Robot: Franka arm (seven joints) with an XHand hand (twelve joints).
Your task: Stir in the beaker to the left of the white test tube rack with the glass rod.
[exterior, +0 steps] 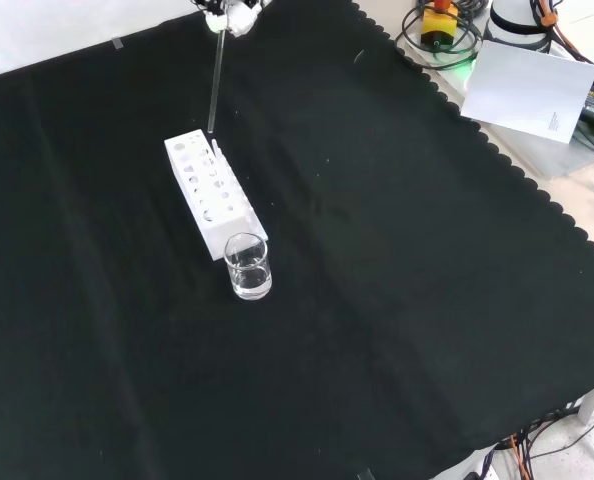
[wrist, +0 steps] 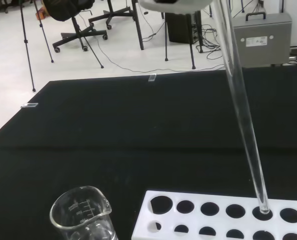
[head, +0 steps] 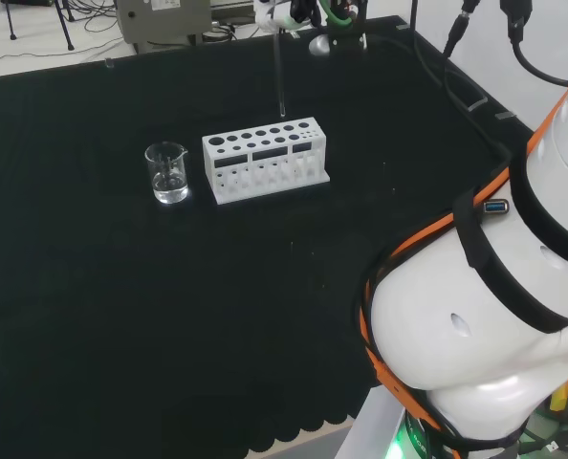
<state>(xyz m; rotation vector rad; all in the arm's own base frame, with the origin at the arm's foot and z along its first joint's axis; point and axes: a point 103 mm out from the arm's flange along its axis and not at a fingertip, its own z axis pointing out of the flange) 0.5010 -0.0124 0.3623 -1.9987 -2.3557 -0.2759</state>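
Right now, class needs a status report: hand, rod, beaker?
Hand shut on glass rod, raised. Rod tip over a hole of the white rack, not in the beaker. Beaker beside rack, clear liquid inside. Nothing blocking.

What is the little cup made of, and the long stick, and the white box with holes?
The beaker looks like clear glass: see-through, shiny, with printed marks; clear plastic is possible. The glass rod held by the robot hand is transparent and glossy, so probably glass. The test tube rack looks like matte white plastic, opaque and evenly coloured.
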